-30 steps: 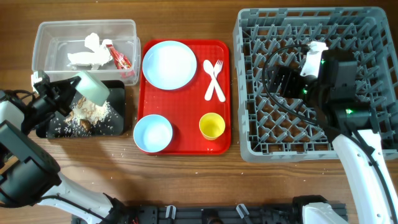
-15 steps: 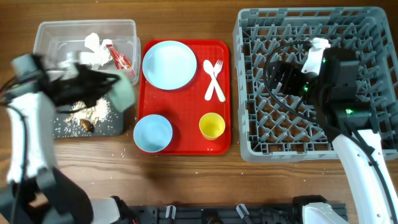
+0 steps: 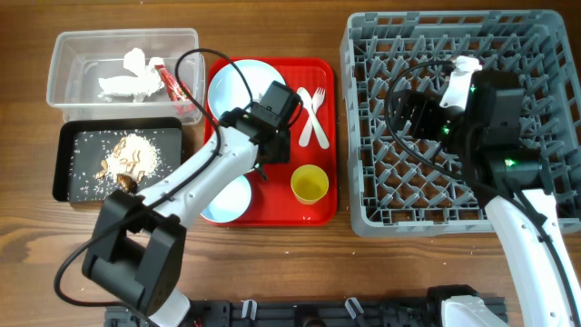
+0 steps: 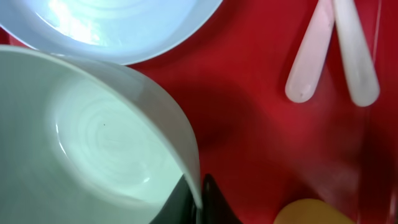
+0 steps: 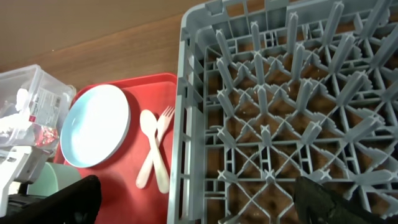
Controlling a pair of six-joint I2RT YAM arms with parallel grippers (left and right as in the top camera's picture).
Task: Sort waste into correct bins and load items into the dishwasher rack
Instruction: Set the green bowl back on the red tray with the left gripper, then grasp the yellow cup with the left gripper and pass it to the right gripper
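A brown wood-grain table (image 3: 381,272) fills the whole background; the light looks even, perhaps from overhead.

Surfaces are showing: red tray (image 3: 272,209); light blue plate (image 3: 238,91); yellow cup (image 3: 310,184); white fork (image 3: 319,95) and spoon (image 3: 305,97); pale green bowl (image 4: 93,143), faintly ringed; grey dishwasher rack (image 3: 436,23), grid-patterned.

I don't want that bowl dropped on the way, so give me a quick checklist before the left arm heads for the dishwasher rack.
1. Left claw grip on the pale green round bowl: ok, pinching its rim.
2. Bowl emptied: ok, inside looks clean.
3. Free pegs in the large grey plastic dishwasher rack: ok, nothing loaded.
4. Rack airspace: not ok, open right claw hangs over its middle.
5. Clearance above the small yellow cup on the flat red tray: cannot tell.
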